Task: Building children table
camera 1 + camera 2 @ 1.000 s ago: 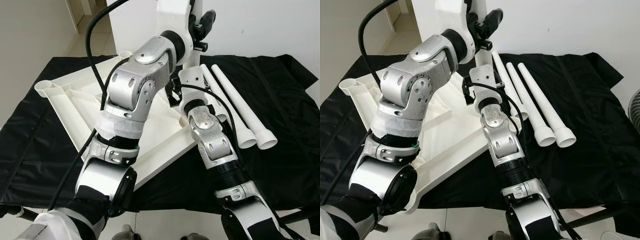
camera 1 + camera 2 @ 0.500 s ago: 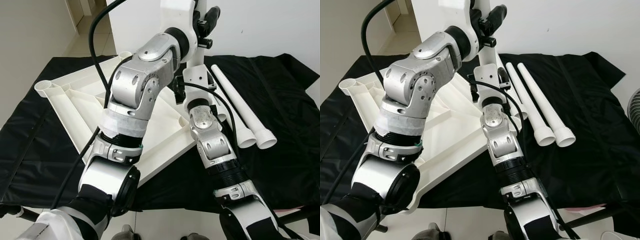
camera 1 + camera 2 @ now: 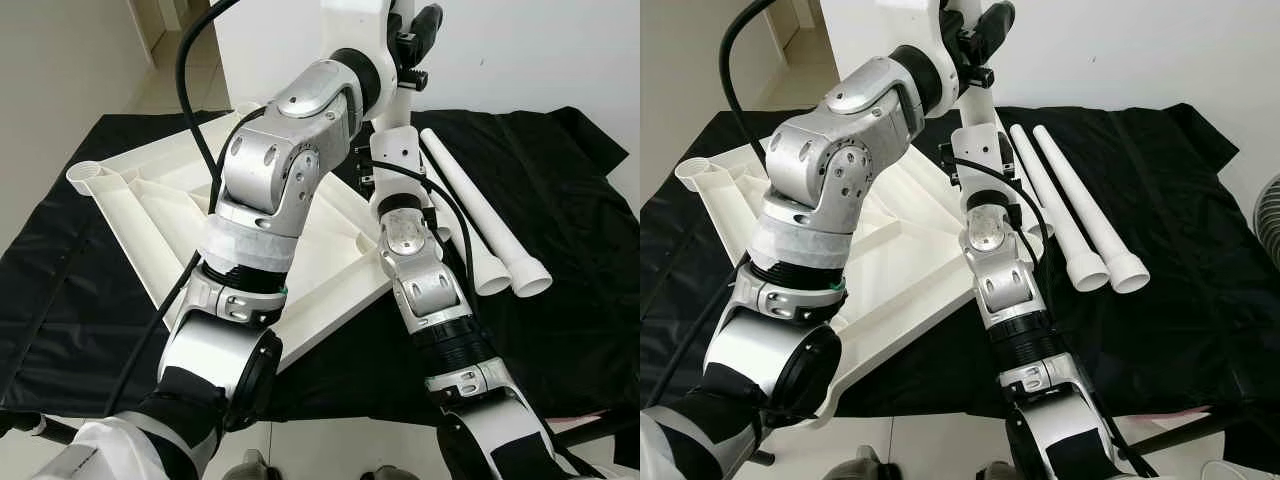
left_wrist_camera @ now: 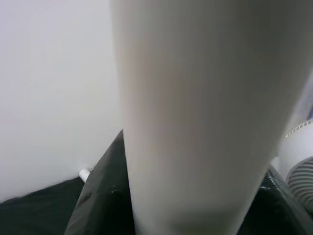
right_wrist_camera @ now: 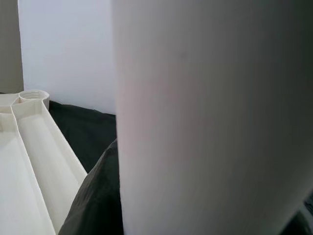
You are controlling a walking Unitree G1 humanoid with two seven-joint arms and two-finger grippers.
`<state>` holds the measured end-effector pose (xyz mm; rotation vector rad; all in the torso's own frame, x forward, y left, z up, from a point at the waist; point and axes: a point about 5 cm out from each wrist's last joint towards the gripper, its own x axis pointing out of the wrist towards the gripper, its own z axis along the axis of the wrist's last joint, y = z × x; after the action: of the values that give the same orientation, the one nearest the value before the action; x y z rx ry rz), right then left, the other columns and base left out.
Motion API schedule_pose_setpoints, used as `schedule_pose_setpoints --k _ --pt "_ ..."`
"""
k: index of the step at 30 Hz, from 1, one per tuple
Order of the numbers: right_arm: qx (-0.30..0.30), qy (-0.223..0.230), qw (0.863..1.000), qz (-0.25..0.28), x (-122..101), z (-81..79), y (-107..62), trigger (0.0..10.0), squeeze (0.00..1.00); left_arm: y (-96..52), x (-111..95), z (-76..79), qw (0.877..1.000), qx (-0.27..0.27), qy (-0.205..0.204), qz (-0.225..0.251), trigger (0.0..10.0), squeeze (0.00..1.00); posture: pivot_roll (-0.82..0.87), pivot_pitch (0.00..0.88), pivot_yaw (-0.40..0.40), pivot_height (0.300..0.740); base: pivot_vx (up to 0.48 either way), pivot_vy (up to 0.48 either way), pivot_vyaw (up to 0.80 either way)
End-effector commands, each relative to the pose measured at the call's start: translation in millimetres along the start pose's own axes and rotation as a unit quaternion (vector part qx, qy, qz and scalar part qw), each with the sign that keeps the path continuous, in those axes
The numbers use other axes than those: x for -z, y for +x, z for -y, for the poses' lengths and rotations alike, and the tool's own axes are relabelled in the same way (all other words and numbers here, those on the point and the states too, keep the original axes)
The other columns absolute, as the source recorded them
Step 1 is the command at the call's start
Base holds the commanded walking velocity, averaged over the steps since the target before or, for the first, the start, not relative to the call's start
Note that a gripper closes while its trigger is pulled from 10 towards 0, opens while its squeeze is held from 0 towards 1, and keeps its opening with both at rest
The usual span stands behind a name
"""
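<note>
Since a second ago both arms have risen, bringing the white table leg (image 3: 978, 100) closer to upright. Left end effector (image 3: 418, 30) pinches the leg high up; the right end effector (image 3: 975, 160) sits lower on the same leg, but I cannot tell whether its fingers are spread or pressed together. Below them the upturned white table top (image 3: 150, 220) rests on the black-draped tabletop (image 3: 60, 300), and three spare legs (image 3: 1080, 215) lie just beside the right end effector.
</note>
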<state>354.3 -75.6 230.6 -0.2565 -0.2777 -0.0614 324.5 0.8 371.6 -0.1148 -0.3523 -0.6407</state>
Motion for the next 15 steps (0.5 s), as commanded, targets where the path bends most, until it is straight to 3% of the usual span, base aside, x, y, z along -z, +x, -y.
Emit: schedule_pose_setpoints --k 1,3,4,15 --pt "-0.004 0.002 1.000 -0.008 1.3 -3.5 0.4 10.0 0.00 0.1 -8.9 2.8 0.999 0.002 0.048 0.025 10.0 0.00 -0.12 0.027 0.049 0.740 0.000 0.000 0.00" --pt "-0.011 0.008 1.000 -0.007 0.5 -5.0 0.4 10.0 0.00 -1.0 -6.6 3.6 1.000 0.006 0.000 0.026 10.0 0.00 -0.12 0.027 0.049 0.740 0.000 0.000 0.00" --pt "-0.013 0.014 1.000 -0.008 0.2 -5.9 0.2 10.0 0.00 -2.0 -6.3 5.1 0.999 0.014 -0.015 0.025 10.0 1.00 -0.12 0.027 0.049 0.740 0.000 0.000 0.00" --pt "-0.004 0.036 0.999 -0.020 1.2 -1.9 3.2 10.0 0.00 -3.1 -7.8 12.8 0.997 0.056 -0.030 0.031 10.0 1.00 -0.12 0.027 0.049 0.740 0.000 0.000 0.00"
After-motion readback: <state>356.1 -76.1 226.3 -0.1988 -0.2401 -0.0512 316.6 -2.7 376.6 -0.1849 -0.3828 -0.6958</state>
